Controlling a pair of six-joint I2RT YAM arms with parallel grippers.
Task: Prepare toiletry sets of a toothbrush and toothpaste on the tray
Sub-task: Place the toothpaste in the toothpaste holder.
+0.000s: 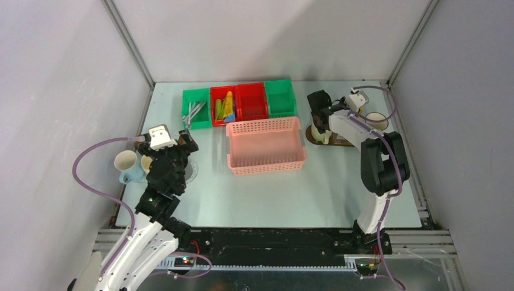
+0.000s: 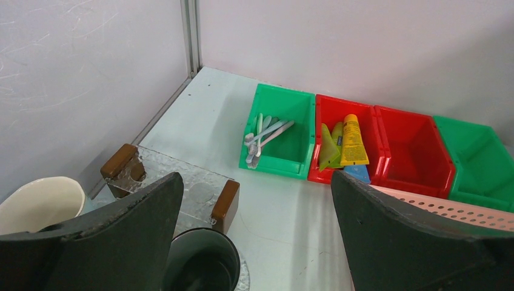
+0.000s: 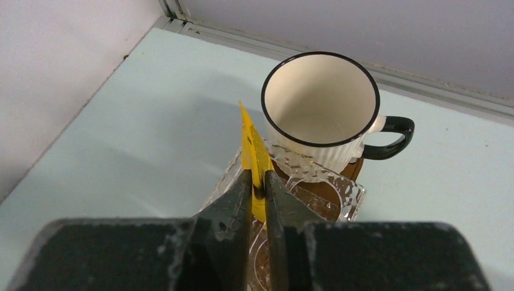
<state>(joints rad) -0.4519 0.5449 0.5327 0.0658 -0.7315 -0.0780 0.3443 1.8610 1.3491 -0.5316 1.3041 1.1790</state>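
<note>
My right gripper is shut on a yellow toothpaste tube, held edge-up over a clear patterned glass piece on the dark brown tray. A cream mug with a black rim and handle stands just beyond on the tray. From above, the right gripper hangs over the tray at the back right. My left gripper is open and empty above a dark mug. Toothbrushes lie in a green bin, and more tubes in a red bin.
A pink lattice basket sits mid-table in front of a row of green and red bins. A light blue mug and a cream cup stand at the left by my left arm. A clear glass tray with brown handles lies near the dark mug.
</note>
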